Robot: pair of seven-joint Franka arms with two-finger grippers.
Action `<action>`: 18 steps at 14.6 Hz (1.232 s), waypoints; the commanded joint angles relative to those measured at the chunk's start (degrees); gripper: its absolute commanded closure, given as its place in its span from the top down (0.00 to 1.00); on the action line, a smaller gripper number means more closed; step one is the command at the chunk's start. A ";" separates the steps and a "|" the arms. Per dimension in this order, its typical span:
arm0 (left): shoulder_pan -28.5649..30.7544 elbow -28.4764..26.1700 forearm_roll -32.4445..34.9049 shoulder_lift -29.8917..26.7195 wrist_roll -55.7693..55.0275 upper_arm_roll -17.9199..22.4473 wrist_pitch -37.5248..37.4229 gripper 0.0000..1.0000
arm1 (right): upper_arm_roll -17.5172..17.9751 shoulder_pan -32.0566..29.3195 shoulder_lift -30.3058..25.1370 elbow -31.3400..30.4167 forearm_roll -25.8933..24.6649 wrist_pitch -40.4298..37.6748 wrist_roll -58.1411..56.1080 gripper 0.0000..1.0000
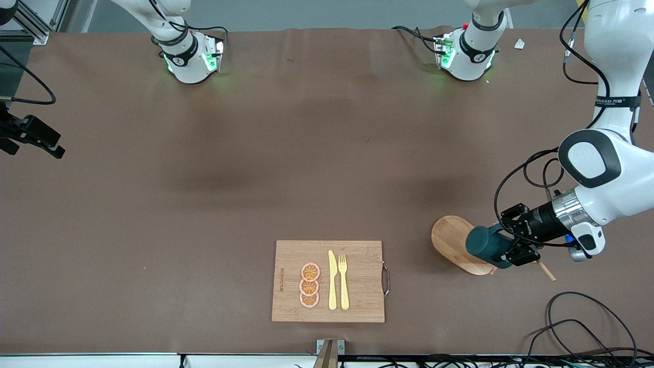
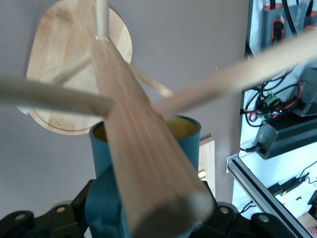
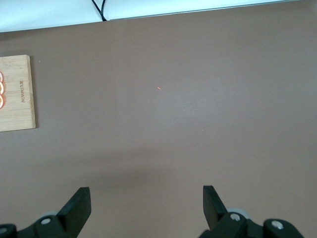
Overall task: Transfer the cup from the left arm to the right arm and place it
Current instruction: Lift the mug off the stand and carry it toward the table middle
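The dark teal cup lies on its side in my left gripper, which is shut on it above the oval wooden base of a peg stand, toward the left arm's end of the table. In the left wrist view the cup shows its yellowish inside. The stand's post and pegs cross in front of it. My right gripper is open and holds nothing. It hangs over bare table toward the right arm's end and waits.
A bamboo cutting board lies near the front edge with three orange slices, a yellow knife and a fork. The board's corner shows in the right wrist view. Loose black cables lie nearer the front camera than the stand.
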 commanded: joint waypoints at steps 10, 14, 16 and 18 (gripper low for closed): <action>-19.24 4.65 25.00 -2.06 -26.86 -2.37 -0.33 0.60 | 0.34 -0.91 -1.27 -1.33 1.16 0.43 -0.69 1.00; -28.56 6.59 37.22 2.07 -35.92 -2.29 3.61 0.60 | 0.25 -0.91 -1.27 -1.33 1.16 0.43 -0.69 1.00; -32.78 6.68 45.21 3.83 -39.61 -1.94 4.15 0.60 | 0.25 -0.91 -1.27 -1.33 1.16 0.43 -0.69 1.00; -36.65 6.85 55.75 5.85 -44.27 -1.85 4.15 0.60 | 0.25 -0.91 -1.27 -1.33 1.16 0.43 -0.69 1.00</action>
